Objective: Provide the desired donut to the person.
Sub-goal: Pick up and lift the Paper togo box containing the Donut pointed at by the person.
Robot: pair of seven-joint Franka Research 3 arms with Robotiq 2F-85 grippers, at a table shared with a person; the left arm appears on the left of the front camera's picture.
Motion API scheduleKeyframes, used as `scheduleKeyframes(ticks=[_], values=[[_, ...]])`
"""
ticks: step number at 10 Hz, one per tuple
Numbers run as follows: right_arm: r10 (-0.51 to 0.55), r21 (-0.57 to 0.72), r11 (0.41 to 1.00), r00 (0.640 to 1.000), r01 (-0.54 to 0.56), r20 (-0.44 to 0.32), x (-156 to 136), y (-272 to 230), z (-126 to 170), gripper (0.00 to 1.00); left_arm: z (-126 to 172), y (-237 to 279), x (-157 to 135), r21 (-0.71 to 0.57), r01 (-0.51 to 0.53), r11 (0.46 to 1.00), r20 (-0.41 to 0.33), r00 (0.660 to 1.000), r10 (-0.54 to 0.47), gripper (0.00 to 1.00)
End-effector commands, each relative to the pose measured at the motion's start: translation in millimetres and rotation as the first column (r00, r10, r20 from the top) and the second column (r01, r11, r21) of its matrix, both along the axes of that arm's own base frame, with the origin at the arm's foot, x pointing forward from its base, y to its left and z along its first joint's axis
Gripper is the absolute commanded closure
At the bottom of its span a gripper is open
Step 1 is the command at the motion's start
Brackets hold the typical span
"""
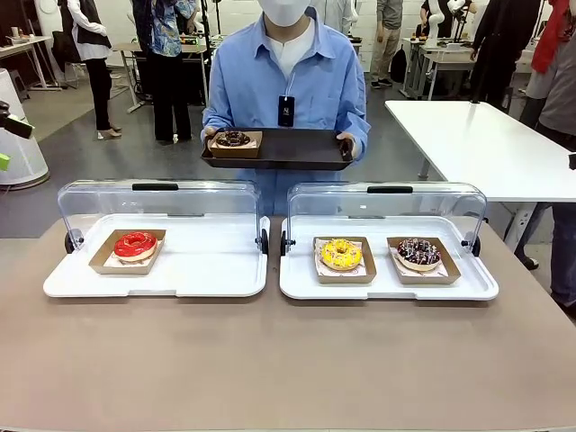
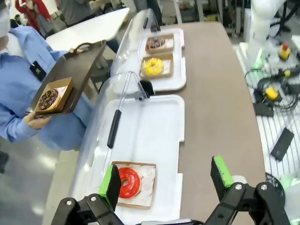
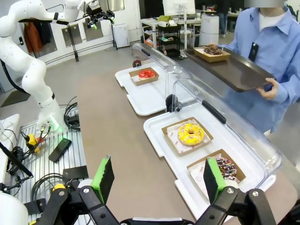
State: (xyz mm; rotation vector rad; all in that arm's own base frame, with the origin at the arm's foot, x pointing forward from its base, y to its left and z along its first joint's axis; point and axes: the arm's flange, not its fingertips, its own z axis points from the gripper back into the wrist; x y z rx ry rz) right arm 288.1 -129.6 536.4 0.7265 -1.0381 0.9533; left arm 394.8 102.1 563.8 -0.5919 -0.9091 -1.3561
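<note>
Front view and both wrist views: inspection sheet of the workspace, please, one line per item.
Surface: brown table with left white tray and right white tray, clear lids raised.
Job's things: red donut in the left tray; yellow donut and sprinkled chocolate donut in the right; the person holds a dark tray carrying a chocolate donut.
Clutter: black device on the slatted rack beside the table.
Grippers: left gripper and right gripper open, empty.
Cables: loose bundle on the rack.
Surroundings: white table, bystanders behind.
</note>
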Motion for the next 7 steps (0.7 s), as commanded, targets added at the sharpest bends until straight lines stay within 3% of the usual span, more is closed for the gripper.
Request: scheduleKeyframes(ticks=[1,4,7], values=[[0.008,0.024,1.0,1.0,-0.008,0.024,3.2,0.2,1.7,0.0,-11.5,11.8,-11.7,-0.082,-0.047,0.996,-0.011,0.999,0.046,0.0],[0.008,0.024,1.0,1.0,-0.008,0.024,3.2,0.2,1.7,0.0,-33.1,32.9,-36.3,-0.127,-0.062,0.99,-0.042,0.997,0.057,0.0],[0.008,0.024,1.0,1.0,-0.008,0.024,3.2,0.2,1.7,0.0,-44.2,40.6,-37.6,-0.122,-0.045,0.992,-0.097,0.995,0.033,0.0]])
